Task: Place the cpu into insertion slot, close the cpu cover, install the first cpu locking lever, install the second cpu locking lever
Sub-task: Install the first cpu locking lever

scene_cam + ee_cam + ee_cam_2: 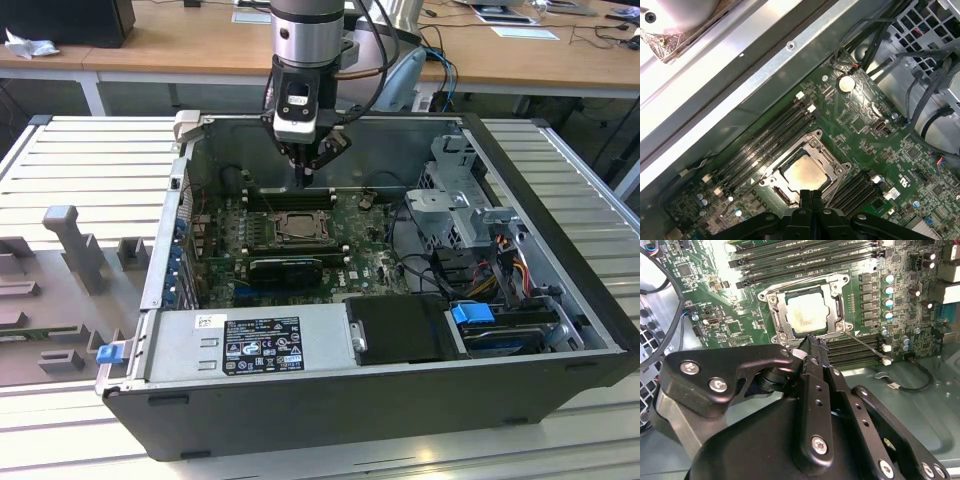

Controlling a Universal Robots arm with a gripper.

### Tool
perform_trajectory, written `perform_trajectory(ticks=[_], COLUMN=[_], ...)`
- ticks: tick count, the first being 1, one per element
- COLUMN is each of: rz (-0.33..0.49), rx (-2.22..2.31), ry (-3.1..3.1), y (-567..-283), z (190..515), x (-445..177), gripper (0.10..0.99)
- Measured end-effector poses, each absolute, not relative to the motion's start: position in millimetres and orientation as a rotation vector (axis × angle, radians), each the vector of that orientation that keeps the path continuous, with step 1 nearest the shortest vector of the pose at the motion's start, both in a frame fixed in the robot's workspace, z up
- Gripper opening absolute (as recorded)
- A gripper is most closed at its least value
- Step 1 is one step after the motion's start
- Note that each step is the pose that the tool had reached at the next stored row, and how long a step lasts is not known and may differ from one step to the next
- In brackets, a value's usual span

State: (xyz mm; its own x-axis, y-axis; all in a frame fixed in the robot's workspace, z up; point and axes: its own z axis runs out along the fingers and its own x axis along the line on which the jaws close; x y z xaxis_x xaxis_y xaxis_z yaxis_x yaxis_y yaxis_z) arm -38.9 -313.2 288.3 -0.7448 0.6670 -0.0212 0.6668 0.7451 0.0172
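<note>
Exterior view: the robot arm's black gripper [307,178] hung down inside the open dark-grey computer case [400,400], which lay on its side on the ribbed grey metal tabletop [80,160]. The fingers were pressed together into one narrow tip, nothing seen pinched between them. The tip hung in the air well above the board, in view beyond the far edge of the square black-and-metal insertion slot [272,228] on the green circuit board [370,250].

Second wrist view: the small flat square cpu with a silver-grey metal top [807,314] sat in the slot. The thin silver metal cpu cover [781,315] lay flat around it, and the chip showed through its window. The gripper [812,342] had its tip well above the board, only overlapping the middle of the slot's near rim in view. A thin silver wire lever [865,346] ran slantwise away from that side of the slot, across the long black memory slots [855,356]. A second wire lever [805,280] lay along the opposite edge.

First wrist view: same layout, cpu [802,174] framed by the cover [825,157], gripper [810,196] in the air above the board
</note>
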Motion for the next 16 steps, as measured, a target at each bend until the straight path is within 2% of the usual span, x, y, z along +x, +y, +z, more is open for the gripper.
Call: perform_trajectory(ticks=[16], rz=[0.014], rx=[1.036], ry=[2.939], y=[-313.2], z=[288.3], x=[-38.9], gripper=[0.106])
